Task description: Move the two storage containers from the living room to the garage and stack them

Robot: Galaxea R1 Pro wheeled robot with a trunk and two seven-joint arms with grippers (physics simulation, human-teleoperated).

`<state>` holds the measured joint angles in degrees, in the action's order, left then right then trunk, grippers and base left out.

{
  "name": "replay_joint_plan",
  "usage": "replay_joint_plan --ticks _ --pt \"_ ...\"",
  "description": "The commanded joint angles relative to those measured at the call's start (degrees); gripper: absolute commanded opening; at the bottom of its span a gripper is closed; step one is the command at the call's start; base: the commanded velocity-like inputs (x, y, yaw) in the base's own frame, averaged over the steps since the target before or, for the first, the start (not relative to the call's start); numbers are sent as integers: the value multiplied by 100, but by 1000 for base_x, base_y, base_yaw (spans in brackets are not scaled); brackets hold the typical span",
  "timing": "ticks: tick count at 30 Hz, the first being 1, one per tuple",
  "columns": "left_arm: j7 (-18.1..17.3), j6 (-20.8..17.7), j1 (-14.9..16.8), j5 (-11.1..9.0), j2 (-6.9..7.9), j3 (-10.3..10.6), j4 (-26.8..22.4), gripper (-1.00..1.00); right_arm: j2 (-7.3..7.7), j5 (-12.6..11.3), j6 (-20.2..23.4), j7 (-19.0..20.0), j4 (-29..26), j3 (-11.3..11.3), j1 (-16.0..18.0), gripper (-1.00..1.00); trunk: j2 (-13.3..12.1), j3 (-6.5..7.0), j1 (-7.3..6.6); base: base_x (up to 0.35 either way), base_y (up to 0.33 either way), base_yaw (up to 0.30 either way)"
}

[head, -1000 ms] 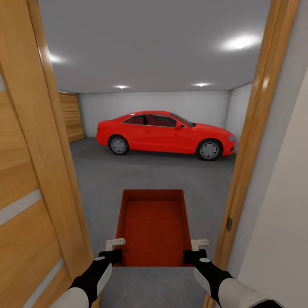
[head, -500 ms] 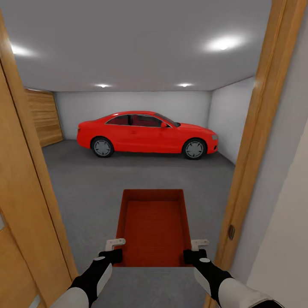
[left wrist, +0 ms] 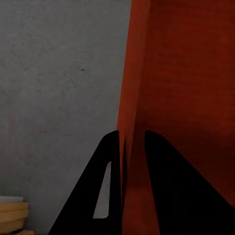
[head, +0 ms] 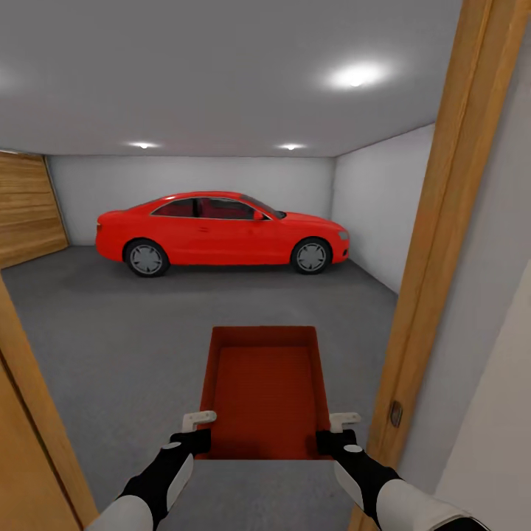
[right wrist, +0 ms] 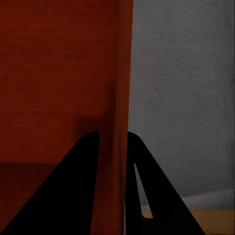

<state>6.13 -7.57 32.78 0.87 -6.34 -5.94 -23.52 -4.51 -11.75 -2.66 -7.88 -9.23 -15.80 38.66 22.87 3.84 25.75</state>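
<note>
- Left gripper (head: 198, 430): jaws pinching the thin left side wall of the storage container (head: 264, 391) at its near corner, one finger inside the wall, one outside, as seen in the left wrist view (left wrist: 126, 147).
- Right gripper (head: 335, 430): jaws pinching the right side wall at the near corner in the same manner (right wrist: 113, 139).
- Container location: carried level between both jaws, open side up, extending forward from the fingertips, clear of the floor (head: 133, 332) below.
- Handling estimate: rigid, light, empty; thin plain walls likely slick, so slipping or twisting in the pinch remains the main risk.
- Grip recommendation: opposite side walls near one end, as held now; a wall pinch nearer mid-length would probably cut the leverage of the unsupported far end.
- Just outboard of the right jaws: wooden door frame (head: 435, 243), close clearance.
- Well ahead of the jaws: garage floor, open for set-down.
- Farthest ahead: red car (head: 221, 232) against the back wall.
</note>
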Motion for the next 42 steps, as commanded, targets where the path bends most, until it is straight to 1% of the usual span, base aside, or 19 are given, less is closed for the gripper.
replay_joint_plan --ticks 1,6,19,28,42 --pt "125 -42 1 106 125 -197 -91 -100 3 -94 -24 -29 18 86 1 -100 5 -3 4 166 5 -101" --pt "125 -38 1 106 125 -197 -91 -100 4 -91 -24 -29 18 86 1 -100 5 -3 4 116 1 -28" --pt "125 -34 1 106 125 -205 -100 -100 5 -92 -24 -26 18 86 1 -100 5 -3 4 6 2 -1" --pt "125 -42 1 106 125 -206 -99 -100 4 -91 -27 -21 18 86 1 -100 5 -3 4 71 188 0" --pt "126 -42 1 106 125 -206 -100 -100 4 -96 -28 -25 18 86 1 -100 5 -3 4 3 9 2"
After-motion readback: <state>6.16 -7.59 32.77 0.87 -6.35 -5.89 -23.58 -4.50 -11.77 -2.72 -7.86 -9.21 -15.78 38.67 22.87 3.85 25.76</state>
